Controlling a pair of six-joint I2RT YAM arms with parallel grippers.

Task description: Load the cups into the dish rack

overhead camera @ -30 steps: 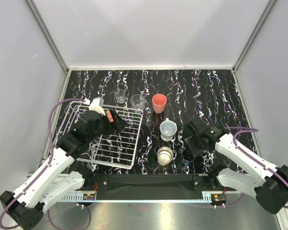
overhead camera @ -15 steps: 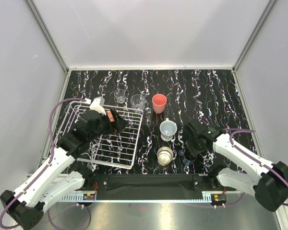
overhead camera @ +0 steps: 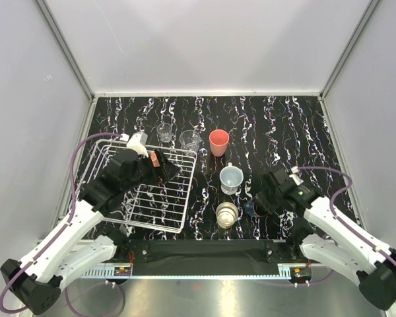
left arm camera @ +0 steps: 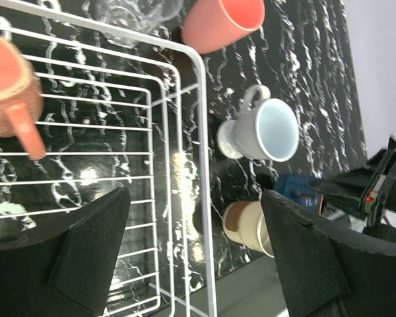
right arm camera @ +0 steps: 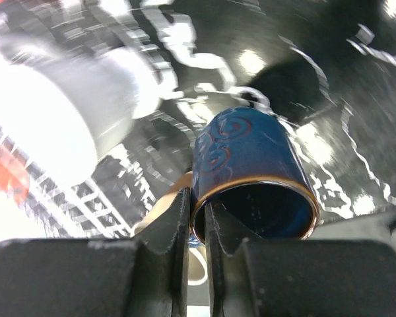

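Right hand (right arm camera: 197,208) clamps the glazed dark blue cup (right arm camera: 247,155); left hand (left arm camera: 195,221) gapes above the wire rack (left arm camera: 202,132).

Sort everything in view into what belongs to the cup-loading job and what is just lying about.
Job: square white wire dish rack; salmon ceramic mug; clear glass; second clear glass; coral-red tumbler; pale blue-white mug; beige cup; dark blue glazed cup.
Lying about: nothing loose; only the black marbled table and pale enclosure walls.
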